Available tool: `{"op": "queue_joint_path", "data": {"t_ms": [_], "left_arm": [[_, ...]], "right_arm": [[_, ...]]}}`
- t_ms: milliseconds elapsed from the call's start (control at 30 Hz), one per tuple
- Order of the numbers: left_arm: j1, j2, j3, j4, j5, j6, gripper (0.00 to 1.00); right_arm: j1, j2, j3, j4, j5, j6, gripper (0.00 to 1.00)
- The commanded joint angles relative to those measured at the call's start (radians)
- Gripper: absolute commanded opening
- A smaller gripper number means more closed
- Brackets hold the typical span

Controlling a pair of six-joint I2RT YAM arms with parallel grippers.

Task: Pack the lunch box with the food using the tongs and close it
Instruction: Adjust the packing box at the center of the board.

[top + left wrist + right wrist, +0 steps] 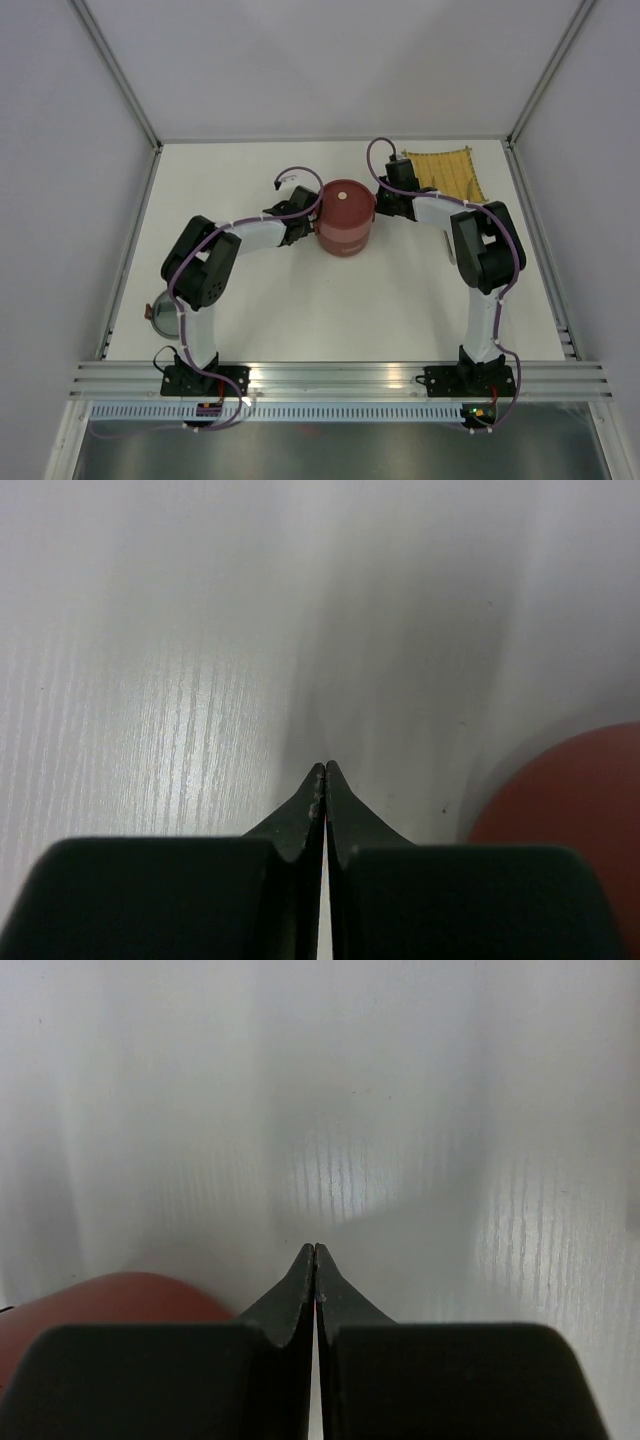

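Red lunch box (345, 220), lid on, stands between the left gripper (324, 772) and right gripper (315, 1250); both pairs of fingers pressed together, empty, just beside it.

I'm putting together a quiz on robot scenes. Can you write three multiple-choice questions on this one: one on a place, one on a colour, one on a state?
1. Where does the lunch box stand?
A) between the left hand and the right hand
B) on top of the mat
C) at the near edge, by the arm bases

2. What colour is the mat?
A) blue
B) yellow
C) black

3. How is the left hand?
A) wide open
B) shut on a spoon
C) shut and empty

Answers:
1. A: the top view shows one hand at each side of the box.
2. B: it lies yellow at the far right of the table.
3. C: its own camera shows the fingers meeting with nothing between them.
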Motion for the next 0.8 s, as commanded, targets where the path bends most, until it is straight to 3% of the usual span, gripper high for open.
{"op": "queue_joint_path", "data": {"t_ms": [0,200,533,633,767], "left_arm": [[-0.094,0.105,0.036,0.065,0.161,-0.105,0.02],[-0.08,0.081,0.017,0.024,0.121,-0.088,0.02],[0.139,-0.131,-0.156,0.001,0.224,0.044,0.02],[0.186,-0.168,-0.162,-0.018,0.305,0.087,0.02],[0.208,-0.22,-0.165,-0.076,0.291,0.121,0.02]], "right_arm": [[0.16,0.035,0.006,0.009,-0.166,0.056,0.0],[0.165,0.03,0.007,-0.017,-0.123,0.055,0.01],[0.17,-0.068,-0.054,-0.091,-0.069,0.179,0.0],[0.17,-0.097,-0.057,-0.146,0.006,0.174,0.01],[0.142,-0.125,-0.025,-0.192,0.047,0.154,0.0]]}}
